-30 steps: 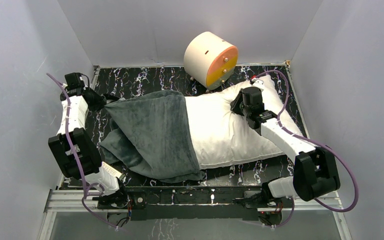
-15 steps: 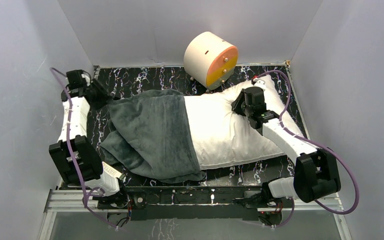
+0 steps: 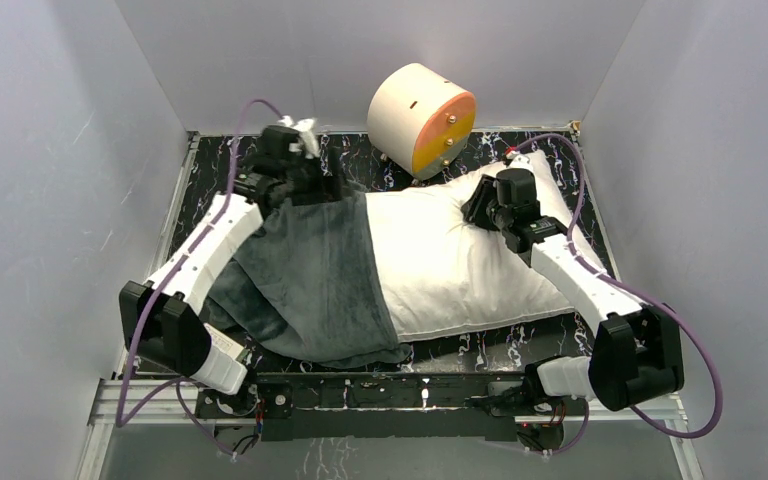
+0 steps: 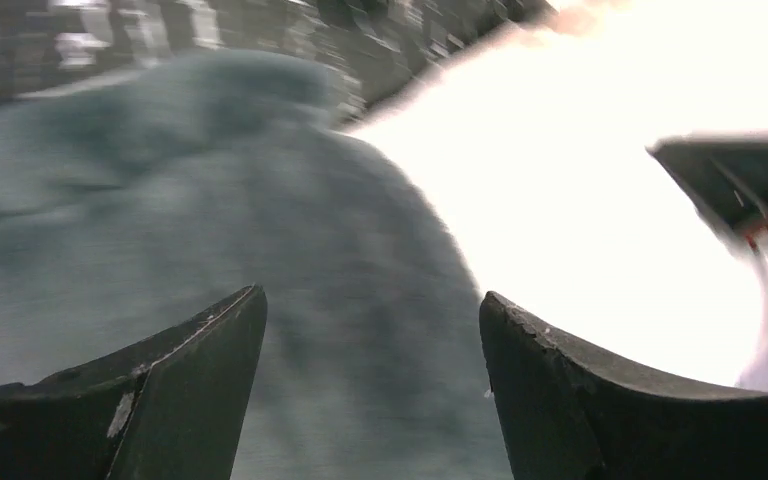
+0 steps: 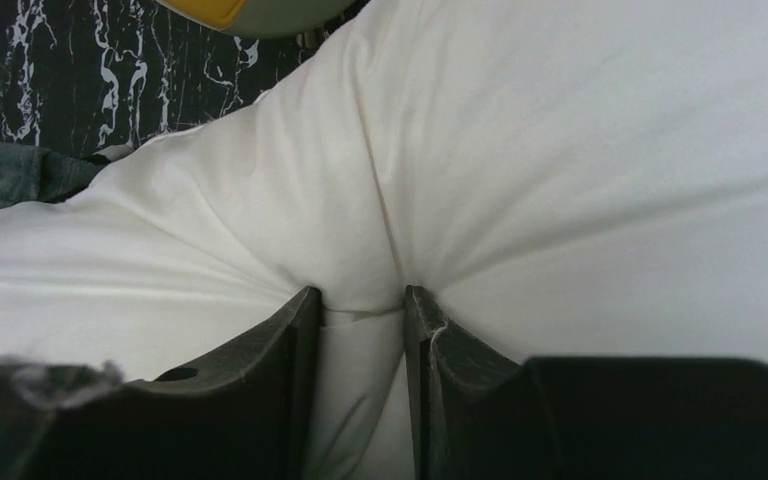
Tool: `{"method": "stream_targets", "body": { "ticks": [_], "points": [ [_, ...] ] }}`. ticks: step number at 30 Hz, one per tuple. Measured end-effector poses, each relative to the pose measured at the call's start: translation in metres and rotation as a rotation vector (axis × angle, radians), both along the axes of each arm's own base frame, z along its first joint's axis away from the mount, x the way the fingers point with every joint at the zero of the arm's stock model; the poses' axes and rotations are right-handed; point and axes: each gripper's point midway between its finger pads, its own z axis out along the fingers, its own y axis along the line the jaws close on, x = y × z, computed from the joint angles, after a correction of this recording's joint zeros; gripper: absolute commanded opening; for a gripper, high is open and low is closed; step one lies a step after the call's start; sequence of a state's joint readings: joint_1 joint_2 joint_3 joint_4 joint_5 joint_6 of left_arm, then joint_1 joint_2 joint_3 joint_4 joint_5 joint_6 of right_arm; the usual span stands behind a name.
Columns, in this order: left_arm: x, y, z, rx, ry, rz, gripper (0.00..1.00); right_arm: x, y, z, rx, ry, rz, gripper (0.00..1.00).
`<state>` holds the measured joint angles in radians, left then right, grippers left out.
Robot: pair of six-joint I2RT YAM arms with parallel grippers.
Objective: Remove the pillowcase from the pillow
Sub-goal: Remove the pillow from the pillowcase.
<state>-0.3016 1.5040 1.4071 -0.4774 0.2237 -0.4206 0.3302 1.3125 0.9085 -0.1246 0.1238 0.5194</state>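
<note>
The pillowcase shows its plain dark grey face and covers the left end of the white pillow, which lies across the table. My left gripper hangs open just over the pillowcase's far edge, near its open mouth. In the blurred left wrist view the jaws stand wide apart over grey fabric, with nothing between them and the pillow to the right. My right gripper presses into the pillow's far right part. Its jaws pinch a fold of white pillow.
A cream-and-orange cylinder lies at the back of the table, just behind the pillow. Grey walls close in the black marbled table on three sides. The right arm's forearm lies over the pillow's right end.
My left gripper has let go of the pillowcase's far left corner, opened, and swung right to the pillowcase's far edge. The raised corner has dropped. The right gripper still pinches the pillow.
</note>
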Motion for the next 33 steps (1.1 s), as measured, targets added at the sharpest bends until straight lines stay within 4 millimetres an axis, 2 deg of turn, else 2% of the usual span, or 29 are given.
{"method": "stream_targets", "body": {
  "ticks": [3,5,7,9,10,11,15,17,18,20,22,24,28,33],
  "points": [
    [-0.033,-0.061,0.006,0.020,-0.033,-0.182,0.71,-0.005,0.002,0.008,0.000,0.001,0.038,0.52],
    [-0.055,-0.085,0.003,0.046,-0.033,-0.267,0.59,-0.007,0.004,0.015,-0.005,-0.003,0.066,0.59],
    [-0.066,-0.090,-0.004,0.098,-0.026,-0.289,0.40,-0.013,0.006,0.024,-0.010,-0.001,0.106,0.67],
    [-0.067,-0.079,-0.014,0.177,-0.019,-0.256,0.22,-0.020,0.010,0.035,-0.008,-0.009,0.163,0.74],
    [-0.067,-0.074,-0.019,0.206,-0.014,-0.236,0.17,-0.036,0.017,0.052,0.004,-0.032,0.248,0.78],
    [-0.066,-0.046,-0.032,0.317,-0.005,-0.149,0.17,-0.044,0.020,0.058,0.013,-0.040,0.285,0.79],
    [-0.064,-0.013,-0.019,0.424,-0.052,-0.036,0.12,-0.084,0.038,0.076,0.072,-0.054,0.471,0.80],
    [-0.067,0.001,-0.007,0.454,-0.083,-0.004,0.10,-0.107,0.048,0.080,0.085,-0.061,0.558,0.84],
    [-0.067,0.007,-0.003,0.466,-0.095,0.009,0.09,-0.120,0.054,0.079,0.084,-0.060,0.599,0.85],
    [-0.068,0.018,0.000,0.492,-0.097,0.028,0.01,-0.147,0.067,0.073,0.065,-0.064,0.684,0.83],
    [-0.066,0.029,-0.003,0.518,-0.072,0.051,0.00,-0.172,0.079,0.066,0.035,-0.074,0.760,0.80],
    [-0.065,0.044,-0.010,0.538,-0.026,0.079,0.00,-0.193,0.089,0.061,-0.014,-0.106,0.834,0.82],
    [-0.066,0.066,-0.018,0.531,0.028,0.119,0.03,-0.212,0.109,0.056,-0.133,-0.216,0.949,0.86],
    [-0.086,0.072,-0.029,0.501,0.059,0.109,0.05,-0.220,0.134,0.049,-0.335,-0.442,1.115,0.91]
  ]
}}
